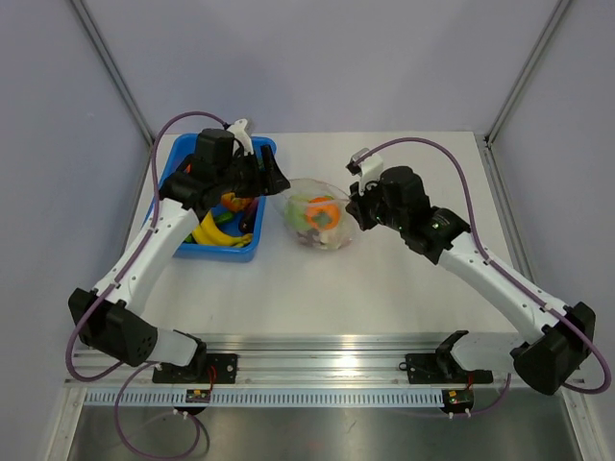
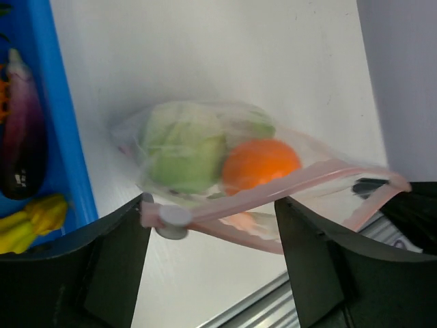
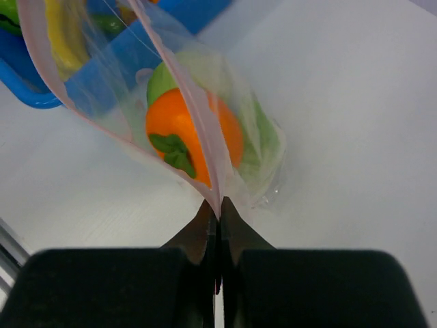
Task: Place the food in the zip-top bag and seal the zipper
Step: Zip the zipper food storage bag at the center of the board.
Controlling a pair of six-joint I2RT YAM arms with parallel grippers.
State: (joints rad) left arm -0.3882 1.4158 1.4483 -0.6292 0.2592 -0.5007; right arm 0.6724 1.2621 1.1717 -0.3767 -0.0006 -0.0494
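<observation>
The zip-top bag [image 1: 317, 219] lies at mid table with an orange [image 1: 322, 211], a pale green cabbage [image 2: 181, 147] and other food inside. My right gripper [image 3: 218, 208] is shut on the right end of the pink zipper [image 3: 205, 130]. My left gripper [image 2: 215, 236] is open around the zipper's [image 2: 273, 188] left end. The strip runs between its fingers [image 2: 116, 260], and the grey slider [image 2: 174, 220] sits by the left one. In the top view the left gripper [image 1: 276, 179] is at the bag's upper left and the right gripper [image 1: 354, 206] at its right edge.
The blue tray [image 1: 252, 252] stands left of the bag and holds yellow bananas [image 1: 216, 230], a purple eggplant [image 2: 24, 137] and other toys. Its rim [image 2: 65, 137] is close to the left gripper. An aluminium rail [image 1: 317, 360] runs along the near table edge.
</observation>
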